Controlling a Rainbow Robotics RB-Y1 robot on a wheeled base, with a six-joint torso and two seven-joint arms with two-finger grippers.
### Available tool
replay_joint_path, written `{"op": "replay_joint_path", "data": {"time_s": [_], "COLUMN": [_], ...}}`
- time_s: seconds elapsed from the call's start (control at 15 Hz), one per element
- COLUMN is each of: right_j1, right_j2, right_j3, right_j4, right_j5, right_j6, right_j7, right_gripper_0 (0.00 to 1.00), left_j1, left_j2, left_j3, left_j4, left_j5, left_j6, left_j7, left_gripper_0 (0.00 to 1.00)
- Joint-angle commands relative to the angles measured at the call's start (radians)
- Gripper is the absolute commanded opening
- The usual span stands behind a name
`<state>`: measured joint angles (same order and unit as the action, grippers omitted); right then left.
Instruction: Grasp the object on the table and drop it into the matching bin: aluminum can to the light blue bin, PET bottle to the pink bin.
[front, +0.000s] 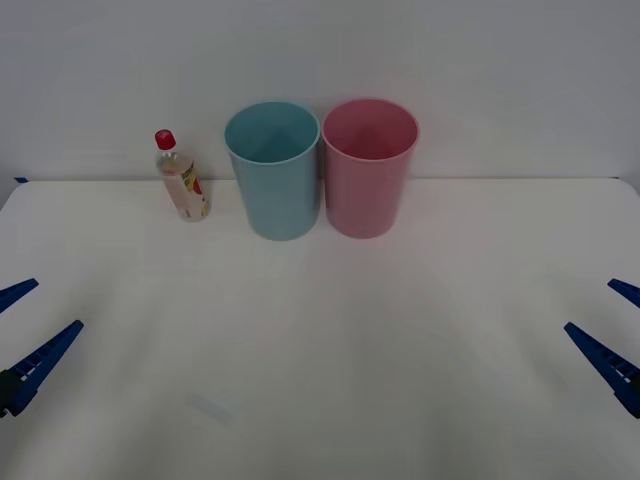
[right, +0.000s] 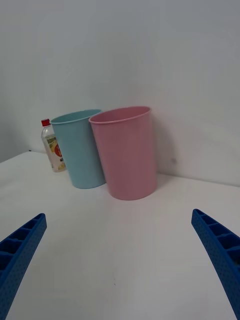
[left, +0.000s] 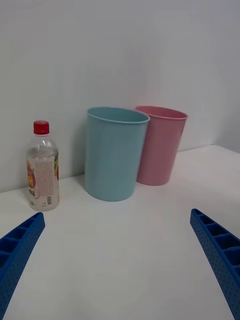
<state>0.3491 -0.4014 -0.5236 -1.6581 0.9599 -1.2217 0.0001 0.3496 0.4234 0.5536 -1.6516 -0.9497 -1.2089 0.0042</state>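
Clearly the small clear plastic bottle with a red screw cap and yellow-orange label (front: 181, 180) stands upright at the far left of the wide white tabletop (front: 330, 360), just beside the tall light blue plastic bin (front: 273, 172), which touches the tall pink plastic bin (front: 368, 170). Its long axis is vertical. The left gripper (front: 22, 335), jaws spread wide and empty, is nearer and probably best placed; the right gripper (front: 617, 332), equally wide, waits well apart.

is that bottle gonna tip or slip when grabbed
The bottle stands tall and narrow, so a side nudge would probably tip it. It looks nearly empty, so likely light. Its smooth clear wall may slip or dent under a firm squeeze.
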Motion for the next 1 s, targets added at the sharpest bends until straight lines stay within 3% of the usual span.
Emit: {"op": "replay_joint_path", "data": {"time_s": [0.07,0.47,0.73,1.0], "right_j1": [0.000,0.000,0.000,0.000], "right_j2": [0.000,0.000,0.000,0.000], "right_j3": [0.000,0.000,0.000,0.000], "right_j4": [0.000,0.000,0.000,0.000], "right_j5": [0.000,0.000,0.000,0.000], "right_j6": [0.000,0.000,0.000,0.000], "right_j7": [0.000,0.000,0.000,0.000], "right_gripper_0": [1.00,1.00,1.00,1.00], "left_j1": [0.009,0.032,0.009,-0.133], "left_j2": [0.001,0.000,-0.002,-0.002], "left_j3": [-0.018,-0.096,-0.104,-0.119], "left_j4": [0.001,0.001,0.012,0.173], "left_j5": [-0.001,-0.003,-0.043,-0.063], "left_j6": [0.065,0.261,0.296,0.302], "left_j7": [-0.004,-0.024,-0.015,-0.041], "left_gripper_0": [1.00,1.00,1.00,1.00]}}
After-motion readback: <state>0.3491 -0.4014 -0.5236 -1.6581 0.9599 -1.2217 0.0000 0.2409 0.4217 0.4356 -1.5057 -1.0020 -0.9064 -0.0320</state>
